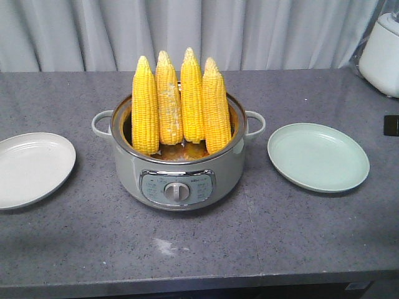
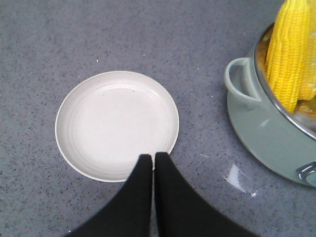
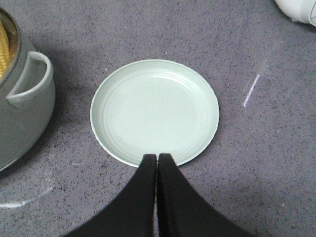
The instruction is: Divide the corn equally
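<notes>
Standing upright in the pot (image 1: 177,168) at the centre of the front view, the corn (image 1: 168,99) shows nearly whole, its lower ends visible inside the metal rim. Something orange lies at the pot's bottom between the cobs, too shadowed to identify. The white plate (image 1: 31,168) is cut off by the left edge of the frame. A white appliance (image 1: 383,53) is clipped by the upper right corner, and a dark bit of the right gripper shows at the right edge. The left arm doesn't show in the front view.

There are four cobs, side by side and leaning slightly back. Two plates flank the pot, the white one at the left and the green plate (image 1: 318,156) at the right, both bare. The pot has two side handles and one dial (image 1: 176,192) on its front panel.

The left gripper (image 2: 152,157) hangs above the near rim of the white plate with its black fingers pressed together, holding nothing. The right gripper (image 3: 157,157) does likewise above the green plate's near rim.

The countertop (image 1: 280,237) is dark grey speckled stone with a pale smear (image 1: 165,246) in front of the pot. A pale pleated curtain (image 1: 249,31) closes the background.
</notes>
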Controlling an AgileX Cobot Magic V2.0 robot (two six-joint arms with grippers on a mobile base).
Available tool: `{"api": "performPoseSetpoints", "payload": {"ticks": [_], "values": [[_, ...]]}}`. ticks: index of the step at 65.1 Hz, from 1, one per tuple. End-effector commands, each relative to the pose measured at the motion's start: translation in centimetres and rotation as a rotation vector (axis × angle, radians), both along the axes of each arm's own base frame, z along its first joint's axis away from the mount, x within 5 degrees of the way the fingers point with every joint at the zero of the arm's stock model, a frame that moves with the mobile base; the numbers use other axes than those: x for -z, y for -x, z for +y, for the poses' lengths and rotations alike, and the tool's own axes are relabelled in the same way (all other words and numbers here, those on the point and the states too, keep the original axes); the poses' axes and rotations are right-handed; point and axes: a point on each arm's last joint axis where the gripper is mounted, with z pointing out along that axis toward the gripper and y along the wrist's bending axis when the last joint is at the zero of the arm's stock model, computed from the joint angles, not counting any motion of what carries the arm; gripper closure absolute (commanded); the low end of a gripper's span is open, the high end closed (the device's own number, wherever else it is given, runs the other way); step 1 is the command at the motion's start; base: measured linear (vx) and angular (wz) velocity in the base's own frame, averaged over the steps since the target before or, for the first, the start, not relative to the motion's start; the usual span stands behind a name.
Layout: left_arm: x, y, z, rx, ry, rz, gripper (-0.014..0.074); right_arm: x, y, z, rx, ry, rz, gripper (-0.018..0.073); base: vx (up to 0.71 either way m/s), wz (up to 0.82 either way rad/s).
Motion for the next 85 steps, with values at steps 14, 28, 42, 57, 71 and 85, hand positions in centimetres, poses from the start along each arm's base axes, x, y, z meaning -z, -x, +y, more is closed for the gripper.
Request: {"api": "performPoseSetpoints", "payload": {"ticks": [14,28,42,57,71,85], "values": [[-0.7,-0.7,-0.1,0.003,0.006,-0.037,0.0599,-1.1,-0.6,-0.1,-0.003,0.014,-0.061,0.0549,0.0,0.0],[-0.7,-0.7,-0.1,0.001,0.007,-0.032,0.0535,-1.0,-0.5,-0.1,-0.008,0.021,-0.046,0.0404,0.0,0.0],[-0.6,-0.6,-0.2,0.001,0.015,-0.017,0.0342,-0.9,-0.5,-0.1,-0.014,0.029,-0.032,0.0139,0.0,0.0],[-0.4,-0.5,-0.1,-0.001,0.012,0.007,0.0046,-0.9,-0.4,-0.1,-0.014,0.03,-0.03,-0.0034,0.0,0.0],[-0.4,-0.5,-0.1,-0.001,0.012,0.005,-0.0066,-0.9,-0.4,0.0,-0.017,0.017,-0.025,-0.0034,0.0,0.0],[-0.4,-0.5,-0.1,-0.001,0.012,0.006,-0.0041,-1.6,-1.9,1.0,-0.124,-0.011,-0.112,-0.0034,0.0,0.0]]}}
